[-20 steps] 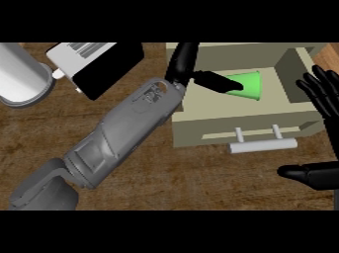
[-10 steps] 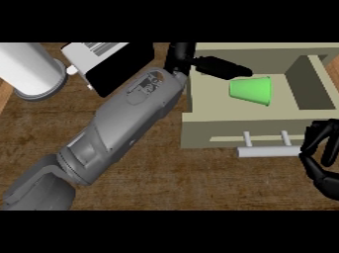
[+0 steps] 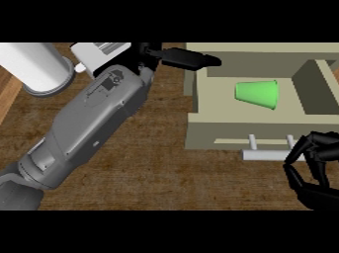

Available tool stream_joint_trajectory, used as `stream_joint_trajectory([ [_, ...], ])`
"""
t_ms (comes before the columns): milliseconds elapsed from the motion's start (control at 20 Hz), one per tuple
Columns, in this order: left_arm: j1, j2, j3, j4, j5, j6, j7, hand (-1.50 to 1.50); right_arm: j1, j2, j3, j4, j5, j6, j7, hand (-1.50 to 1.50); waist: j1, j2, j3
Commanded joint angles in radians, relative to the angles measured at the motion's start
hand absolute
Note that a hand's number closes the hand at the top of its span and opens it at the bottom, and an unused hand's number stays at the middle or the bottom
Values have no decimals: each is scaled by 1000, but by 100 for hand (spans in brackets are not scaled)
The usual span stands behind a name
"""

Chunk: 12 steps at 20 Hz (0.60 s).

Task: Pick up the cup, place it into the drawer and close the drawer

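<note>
While drawer [image 3: 267, 132] stands open, green cup [image 3: 258, 93] inside

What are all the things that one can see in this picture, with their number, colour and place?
counter: one, brown wood, under everything.
drawer: one, beige, open, at the right.
handle: one, grey, on the drawer's front.
cup: one, green, lying on its side inside the drawer.
cylinder: one, white, top left corner.
white object: one, at the top edge, partly hidden by the left forearm; I cannot tell what it is.
left forearm: one, grey, from lower left towards the top.
left hand: one, black, open, over the drawer's back left corner.
right hand: one, black, fingers curled, at the handle's right end.
</note>
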Motion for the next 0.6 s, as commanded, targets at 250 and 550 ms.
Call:
stream_joint_trajectory([
  [250, 221, 171, 63, -283, -10, -19, 67, -150, -152, 24, 106, 141, 257, -92, 16, 150, 11, 2, 0],
  [550, 345, 238, 80, -367, 8, -91, 50, -150, -204, 1, 270, 358, 579, -192, -75, 150, 30, 6, 0],
])
